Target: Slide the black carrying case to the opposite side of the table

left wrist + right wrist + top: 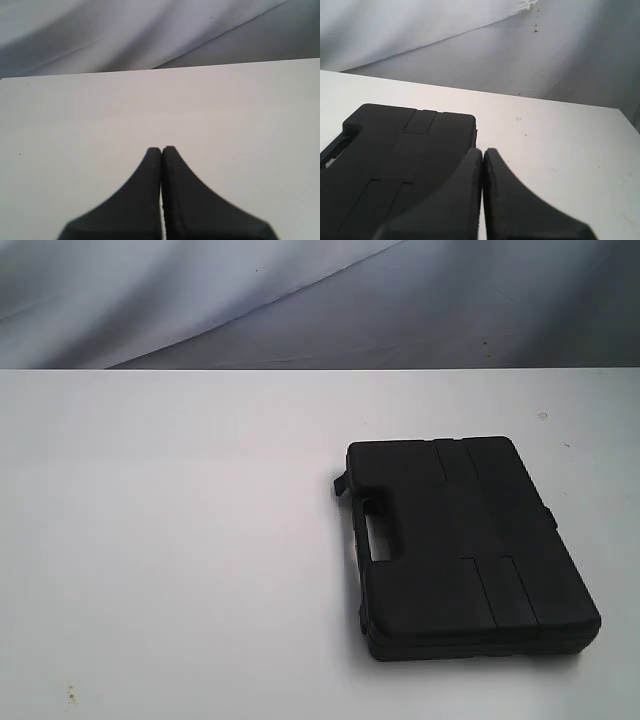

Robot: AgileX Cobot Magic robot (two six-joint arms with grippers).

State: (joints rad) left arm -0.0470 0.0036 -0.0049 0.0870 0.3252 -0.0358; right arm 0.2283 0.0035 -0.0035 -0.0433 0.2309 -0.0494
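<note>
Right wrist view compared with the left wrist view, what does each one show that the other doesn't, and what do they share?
Only the right wrist view shows the case, lying flat on the table beyond the right gripper. Only the left wrist view shows the left gripper, with just white tabletop ahead of it. Both show a shut gripper, the white table and the grey backdrop behind it.

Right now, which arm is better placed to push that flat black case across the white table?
Probably right. The right gripper, shut, is close to the flat black plastic case, which lies right of centre on the white table. The left gripper, shut, faces only bare tabletop.
</note>
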